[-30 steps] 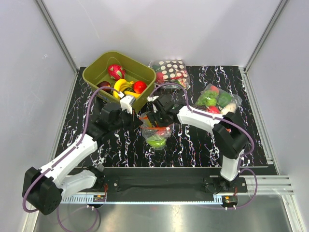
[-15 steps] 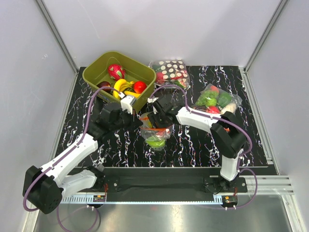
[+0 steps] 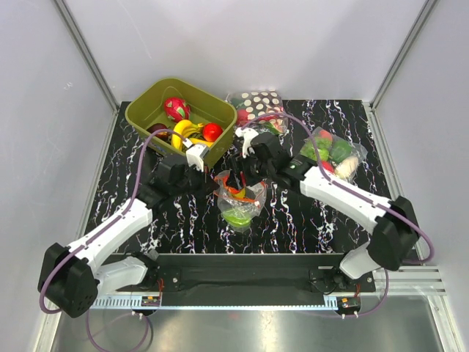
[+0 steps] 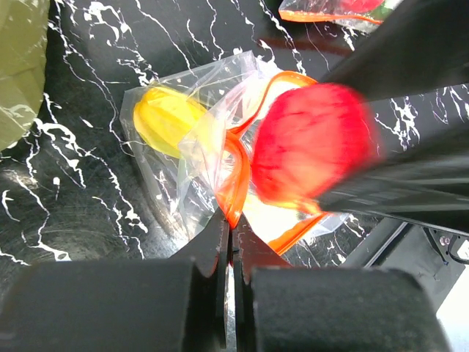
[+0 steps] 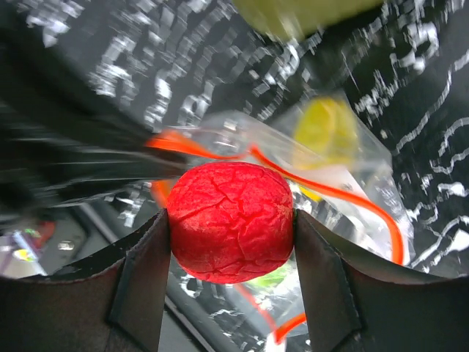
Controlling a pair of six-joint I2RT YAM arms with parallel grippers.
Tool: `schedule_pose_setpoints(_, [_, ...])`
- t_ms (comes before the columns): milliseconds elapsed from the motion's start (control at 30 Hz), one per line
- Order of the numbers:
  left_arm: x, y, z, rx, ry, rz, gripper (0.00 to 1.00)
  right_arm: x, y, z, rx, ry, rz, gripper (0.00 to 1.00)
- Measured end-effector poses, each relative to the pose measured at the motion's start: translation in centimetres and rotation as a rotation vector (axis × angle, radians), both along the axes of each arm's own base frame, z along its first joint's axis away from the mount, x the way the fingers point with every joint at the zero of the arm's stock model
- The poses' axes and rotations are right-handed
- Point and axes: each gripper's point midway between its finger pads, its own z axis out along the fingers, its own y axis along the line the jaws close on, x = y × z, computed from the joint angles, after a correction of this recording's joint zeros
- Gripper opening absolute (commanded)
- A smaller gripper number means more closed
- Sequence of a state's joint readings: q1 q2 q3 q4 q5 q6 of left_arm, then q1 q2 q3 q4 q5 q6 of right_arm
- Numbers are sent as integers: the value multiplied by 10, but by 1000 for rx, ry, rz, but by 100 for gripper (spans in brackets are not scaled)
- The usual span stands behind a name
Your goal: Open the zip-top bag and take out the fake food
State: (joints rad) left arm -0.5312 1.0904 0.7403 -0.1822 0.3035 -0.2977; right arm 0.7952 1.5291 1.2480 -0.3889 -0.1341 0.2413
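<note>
1. The right claw [image 5: 231, 224] grips a red round fruit [image 5: 229, 192] between its two fingers, just over the bag's open mouth.
2. The left claw [image 4: 231, 229] is pinched tight on the orange-red zip strip [image 4: 236, 180] of the zip-top bag [image 3: 238, 196].
3. Inside the bag show a yellow lemon-like piece [image 4: 165, 119] and a green piece [image 3: 236, 215].
4. The bag rests on the tabletop [image 3: 308, 220], between the two arms, near the olive bin [image 3: 139, 110] that holds other toy fruit [image 3: 192, 130].
</note>
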Motion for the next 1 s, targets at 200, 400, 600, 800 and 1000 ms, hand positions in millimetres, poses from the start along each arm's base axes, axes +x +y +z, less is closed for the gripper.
schedule_pose_setpoints(200, [1,-1,-4,2,9,-2,0,-8,-2,32,68,-34,15,41])
schedule_pose_setpoints(400, [2,0,-5,10,11,7,0,-7,-28,49,49,-70,-40,42])
schedule_pose_setpoints(600, [1,1,-4,12,11,10,0,29,-75,71,72,-135,-173,42])
schedule_pose_setpoints(800, [1,1,-4,11,9,10,0,79,-88,67,42,-151,-234,42])
schedule_pose_setpoints(1000, [1,1,-4,10,9,9,0,148,-46,84,84,-206,-179,41])
